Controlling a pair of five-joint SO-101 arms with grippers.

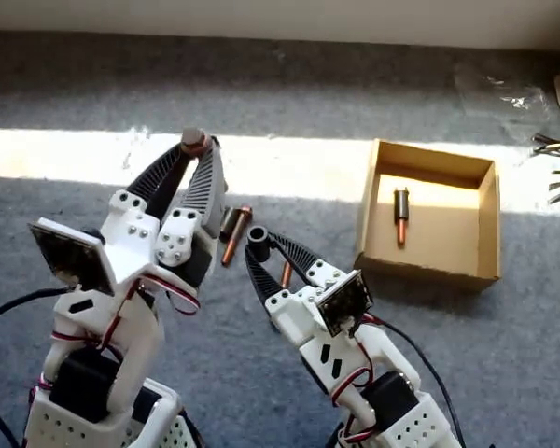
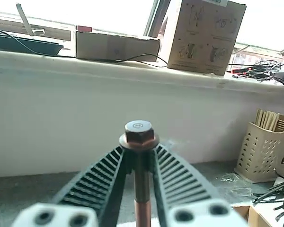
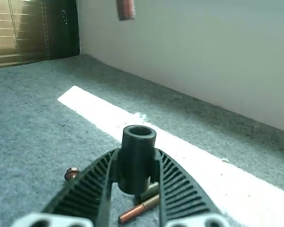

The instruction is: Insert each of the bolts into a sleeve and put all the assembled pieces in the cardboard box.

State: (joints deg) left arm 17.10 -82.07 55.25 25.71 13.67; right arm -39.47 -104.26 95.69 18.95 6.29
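Note:
My left gripper is raised above the carpet and shut on a copper bolt, held upright with its hex head on top between the fingertips. My right gripper sits to its right and lower, shut on a black sleeve whose open bore faces up. The bolt's lower end hangs above and apart from the sleeve. The cardboard box stands at the right with one assembled piece inside.
On the grey carpet a copper bolt lies by a dark sleeve between the arms. Another bolt lies under the right gripper. Metal rods and a clear bag lie at the far right. A beige basket stands by the wall.

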